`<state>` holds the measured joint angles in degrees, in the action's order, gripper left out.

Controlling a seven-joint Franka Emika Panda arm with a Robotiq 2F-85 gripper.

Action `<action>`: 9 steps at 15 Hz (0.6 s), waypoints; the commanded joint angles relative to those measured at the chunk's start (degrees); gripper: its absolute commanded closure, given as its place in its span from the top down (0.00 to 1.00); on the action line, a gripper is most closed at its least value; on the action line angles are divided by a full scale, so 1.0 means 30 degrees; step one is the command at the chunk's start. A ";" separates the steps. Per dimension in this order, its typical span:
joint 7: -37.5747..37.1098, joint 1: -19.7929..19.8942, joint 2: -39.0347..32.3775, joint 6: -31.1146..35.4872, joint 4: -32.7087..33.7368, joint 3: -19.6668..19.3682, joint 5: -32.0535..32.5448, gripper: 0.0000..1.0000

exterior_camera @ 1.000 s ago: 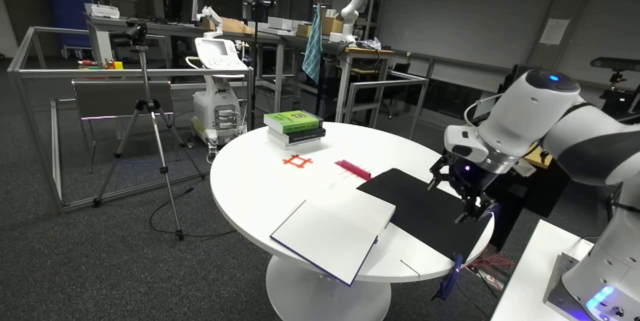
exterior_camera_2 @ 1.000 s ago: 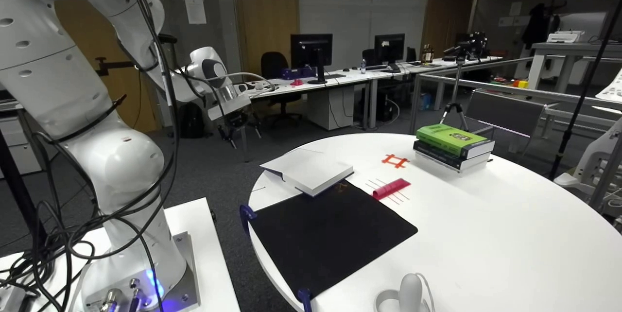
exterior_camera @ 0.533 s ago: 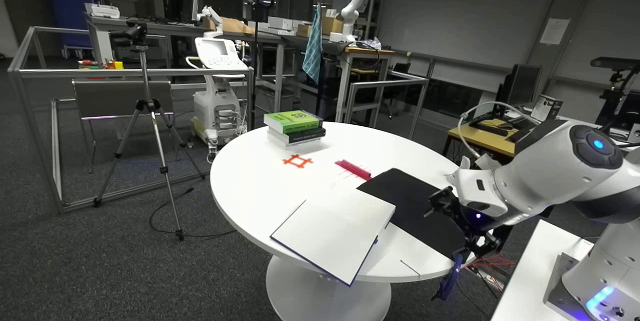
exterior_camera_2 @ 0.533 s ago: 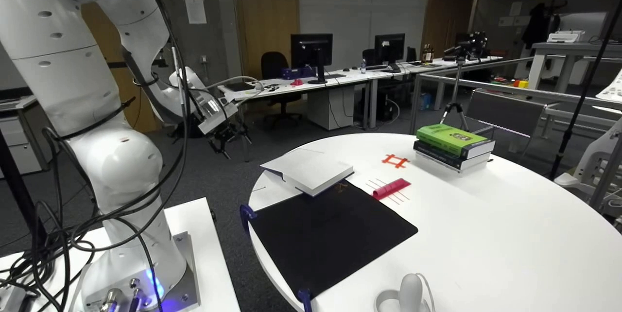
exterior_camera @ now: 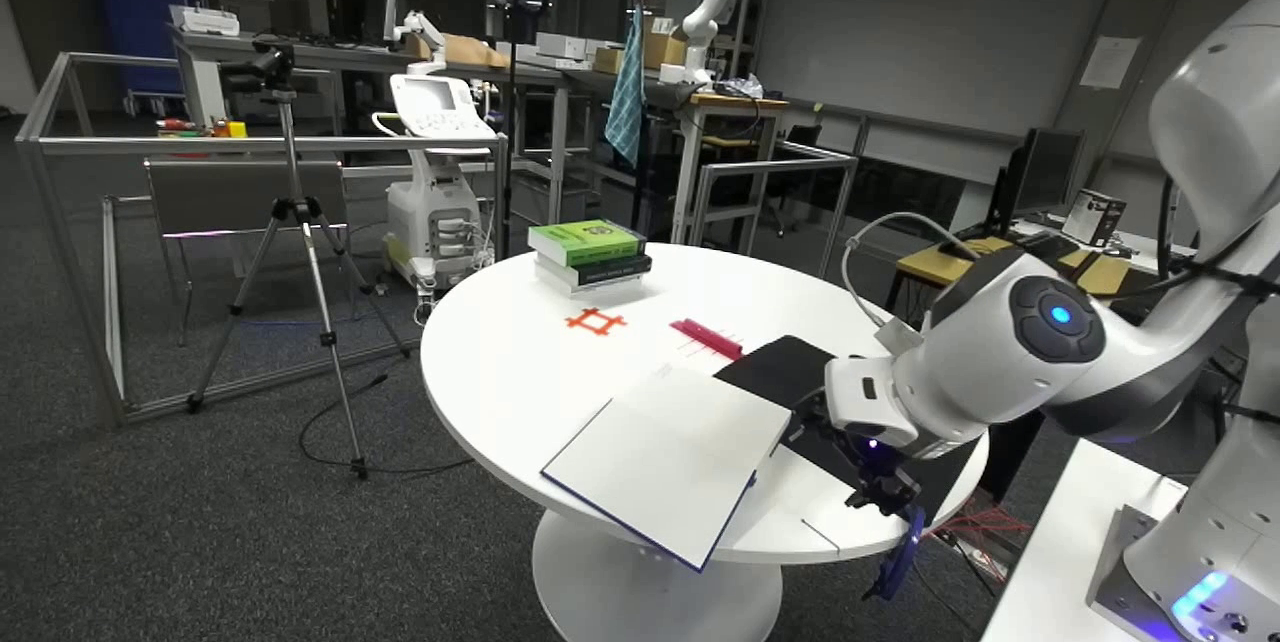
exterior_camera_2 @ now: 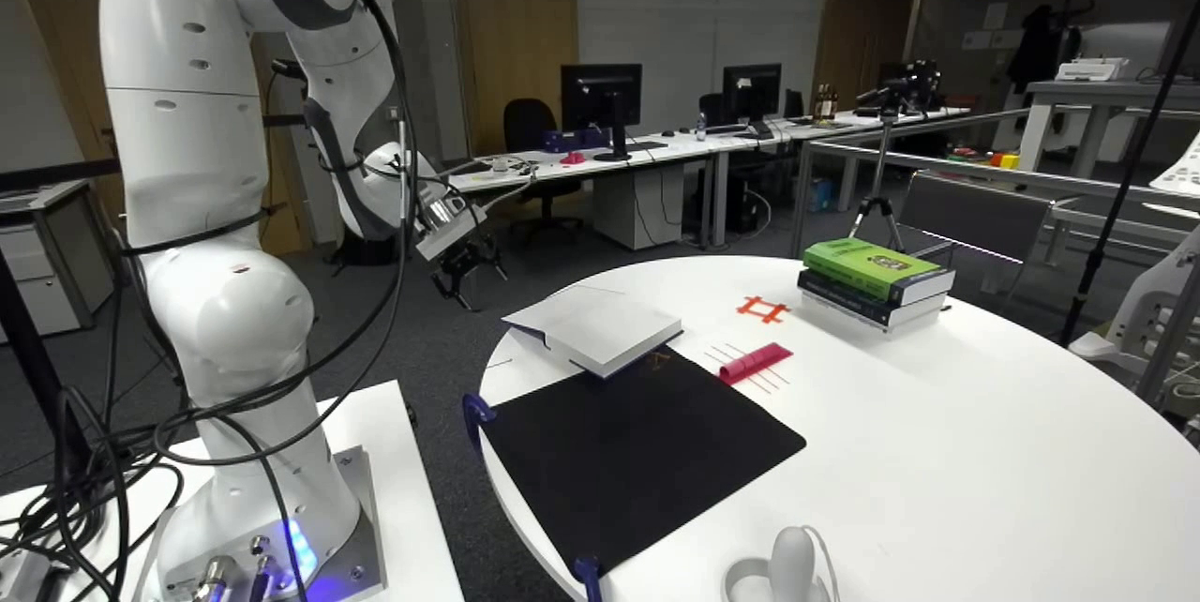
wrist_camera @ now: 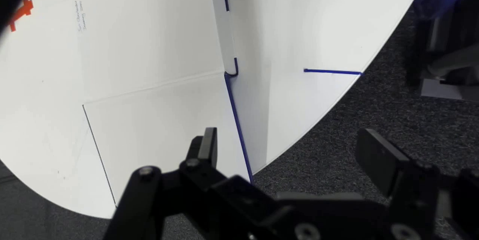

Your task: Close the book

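The book [exterior_camera: 670, 462] lies open on the white table, its white pages up and dark blue cover edges showing; one part overhangs the table's edge. It shows in an exterior view [exterior_camera_2: 609, 330] with a thick page block beside a thinner open side. My gripper [exterior_camera: 828, 467] is open and empty, held above the table's rim beside the book. It also shows in an exterior view [exterior_camera_2: 486, 293]. In the wrist view the gripper [wrist_camera: 288, 139] has its jaws wide apart; a blue edge of the book [wrist_camera: 239, 128] appears between them in the picture. Contact cannot be told.
A black mat [exterior_camera_2: 647, 452] lies beside the book, with blue clamps [exterior_camera_2: 476, 412] at the table's rim. A stack of books [exterior_camera: 590, 257] with a green one on top, orange tape marks [exterior_camera: 596, 322] and a pink roll [exterior_camera: 708, 337] are farther in. A white controller [exterior_camera_2: 792, 569] lies there too.
My gripper has come lower and closer to the book, with the wrist turned. The gripper is still open. The book has not moved.
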<state>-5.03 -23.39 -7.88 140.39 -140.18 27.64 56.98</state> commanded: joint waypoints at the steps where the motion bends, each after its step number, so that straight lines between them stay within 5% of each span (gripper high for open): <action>1: -0.0066 -0.0437 -0.2418 -0.0944 0.1829 -0.1023 0.0995 1.00; 8: 0.0276 -0.0457 -0.2785 -0.0447 0.1592 -0.1325 0.0148 1.00; 9: -0.1077 -0.0780 -0.2524 -0.0198 0.1375 -0.1676 0.1854 1.00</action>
<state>-4.57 -24.05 -16.37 138.91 -135.37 24.45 57.90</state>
